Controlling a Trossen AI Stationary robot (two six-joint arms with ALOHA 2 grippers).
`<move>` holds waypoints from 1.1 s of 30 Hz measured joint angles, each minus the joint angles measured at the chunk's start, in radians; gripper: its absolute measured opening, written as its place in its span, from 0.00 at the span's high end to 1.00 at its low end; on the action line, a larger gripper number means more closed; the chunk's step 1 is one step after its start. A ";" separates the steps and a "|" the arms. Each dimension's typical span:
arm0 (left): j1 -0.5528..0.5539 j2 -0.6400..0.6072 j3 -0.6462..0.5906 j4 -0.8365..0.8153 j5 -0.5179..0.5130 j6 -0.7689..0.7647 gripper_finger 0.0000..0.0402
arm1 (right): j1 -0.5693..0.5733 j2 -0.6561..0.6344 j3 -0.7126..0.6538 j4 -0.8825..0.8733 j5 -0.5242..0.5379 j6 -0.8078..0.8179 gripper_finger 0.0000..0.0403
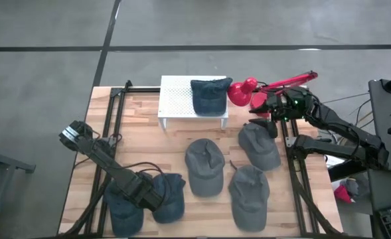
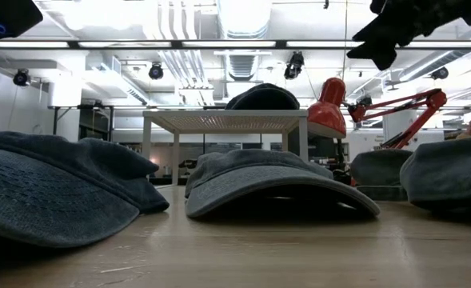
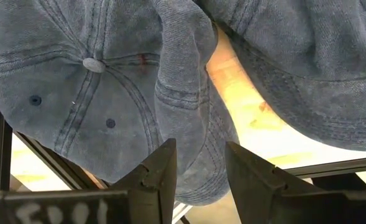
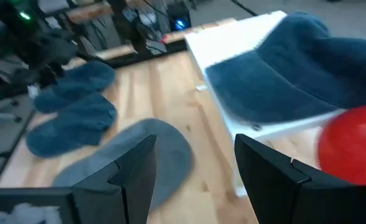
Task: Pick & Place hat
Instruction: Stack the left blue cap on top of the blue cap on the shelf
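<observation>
Grey concrete floor (image 1: 42,40) — ceiling strip lights (image 2: 243,44) overhead.

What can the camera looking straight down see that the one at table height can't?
Only the overhead view shows both dark arms whole: the left gripper low over two blue denim caps near the table's front, the right gripper open beside the red desk lamp, and three grey cloth caps spread out. Only the table-height view shows the ceiling lights. Both show the white perforated stand with a dark blue cap on it.
</observation>
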 joint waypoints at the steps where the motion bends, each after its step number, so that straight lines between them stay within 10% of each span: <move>1: 0.000 0.000 0.000 -0.001 0.000 0.000 0.68 | 0.014 -0.016 -0.019 0.021 0.000 0.020 0.48; 13: 0.000 0.000 0.000 -0.001 0.000 -0.035 0.68 | 0.292 -0.063 -0.227 0.403 0.007 0.160 0.48; 33: 0.000 -0.001 0.000 0.001 0.002 -0.082 0.68 | 0.314 -0.247 -0.282 0.321 0.341 0.168 0.48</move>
